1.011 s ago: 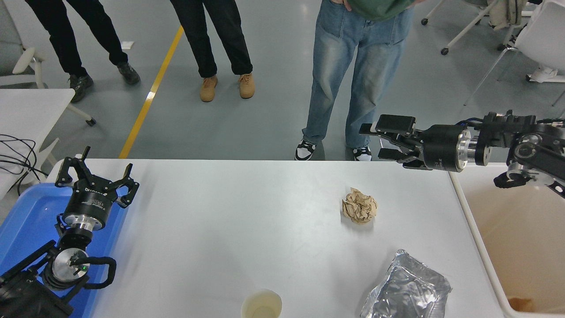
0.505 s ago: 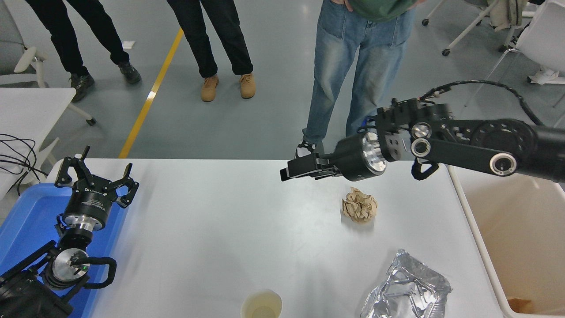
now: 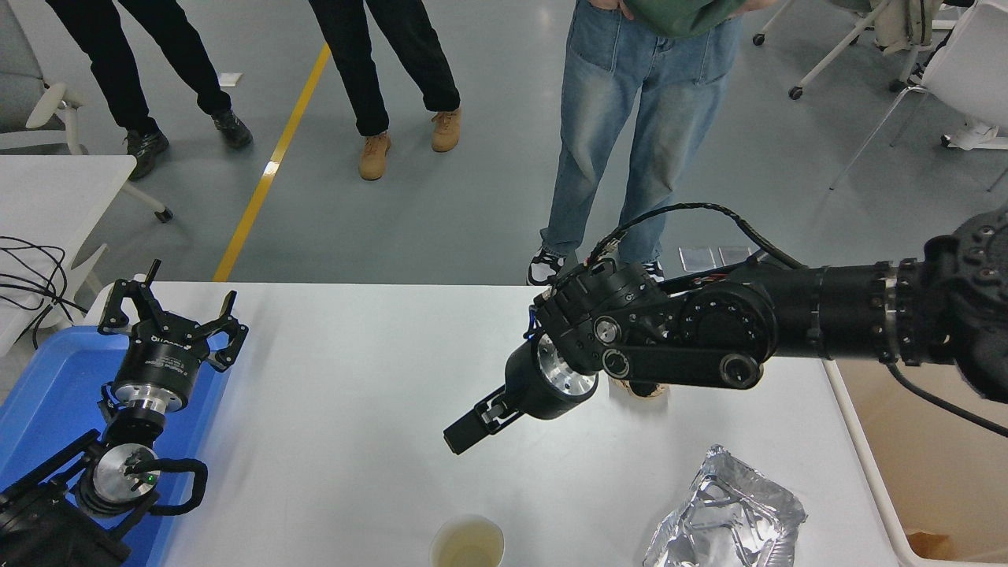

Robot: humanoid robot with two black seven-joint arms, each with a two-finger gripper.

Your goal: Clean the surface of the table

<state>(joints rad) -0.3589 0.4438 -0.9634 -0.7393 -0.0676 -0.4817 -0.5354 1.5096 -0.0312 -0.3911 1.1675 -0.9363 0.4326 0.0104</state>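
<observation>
The table surface (image 3: 354, 441) carries a paper cup (image 3: 466, 543) (near edge) — and a crumpled foil bag (image 3: 724, 520).

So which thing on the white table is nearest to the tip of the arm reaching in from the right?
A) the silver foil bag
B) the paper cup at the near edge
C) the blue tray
B: the right gripper points down and toward the paper cup at the table surface's near edge; the silver foil bag and the blue tray lie farther off.
</observation>
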